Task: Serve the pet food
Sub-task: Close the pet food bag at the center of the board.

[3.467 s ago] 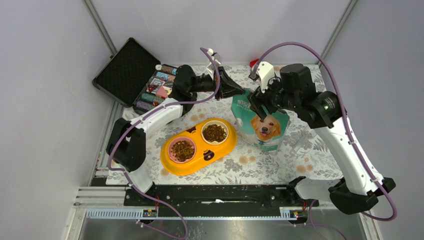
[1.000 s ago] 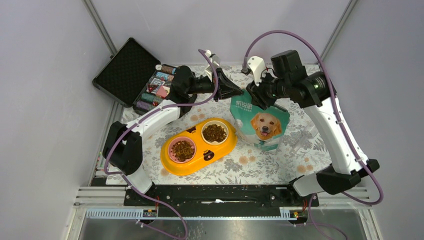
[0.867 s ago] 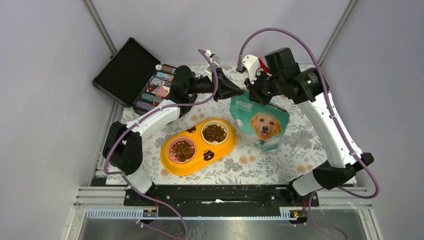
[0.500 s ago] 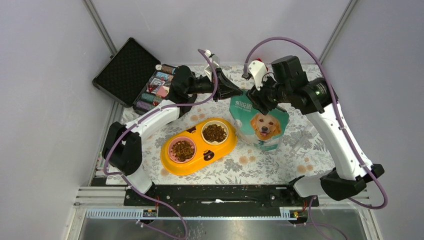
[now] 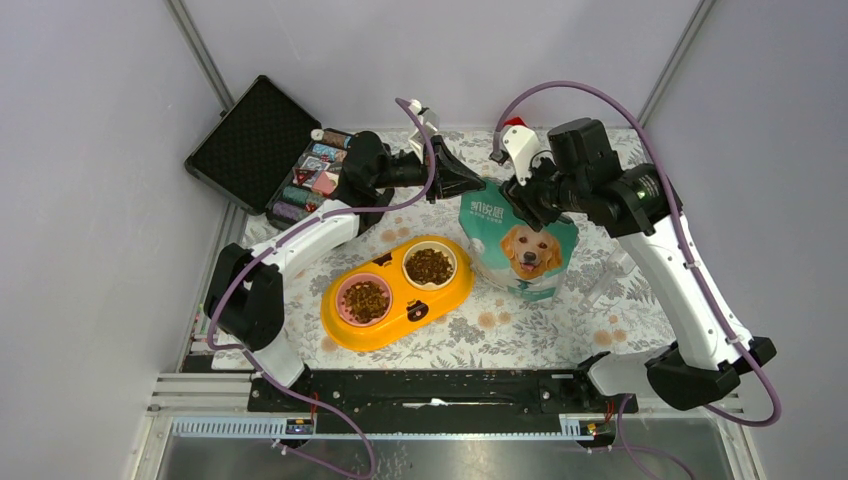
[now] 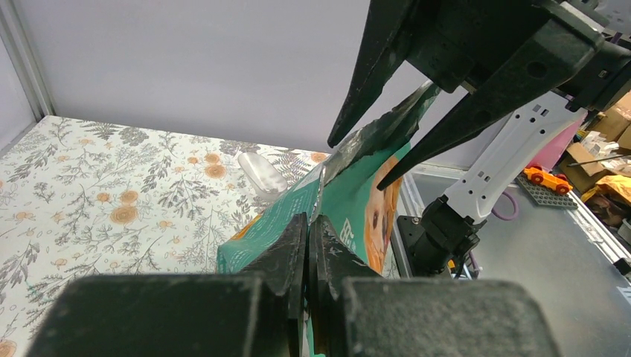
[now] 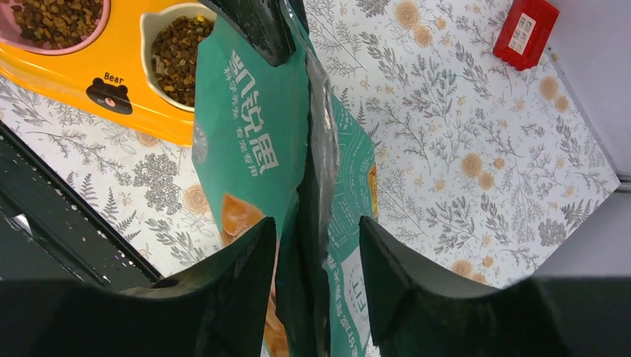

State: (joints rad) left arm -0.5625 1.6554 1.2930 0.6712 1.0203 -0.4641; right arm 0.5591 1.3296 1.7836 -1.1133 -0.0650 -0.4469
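My left gripper point(image 6: 309, 223) is clenched on the top edge of the pouch point(image 6: 350, 216), near one corner. My right gripper point(image 7: 316, 223) is released, its fingers standing apart on either side of the pouch's top seam without pinching it. The pouch stands upright on the flowered cloth point(image 5: 600, 290), just beside the yellow feeder point(image 7: 52, 71). Kibble point(image 7: 178, 52) lies in both bowls, the white one point(image 5: 406, 262) and the pink one point(image 5: 340, 300), so I judge the serving itself done. What seems left is to press the top closed, or to let go and draw back. A red box point(image 7: 527, 30) lies beyond the pouch. An open black case point(image 5: 255, 140) sits well off to my left. The feeder is near enough that a tipping pouch could strike it.
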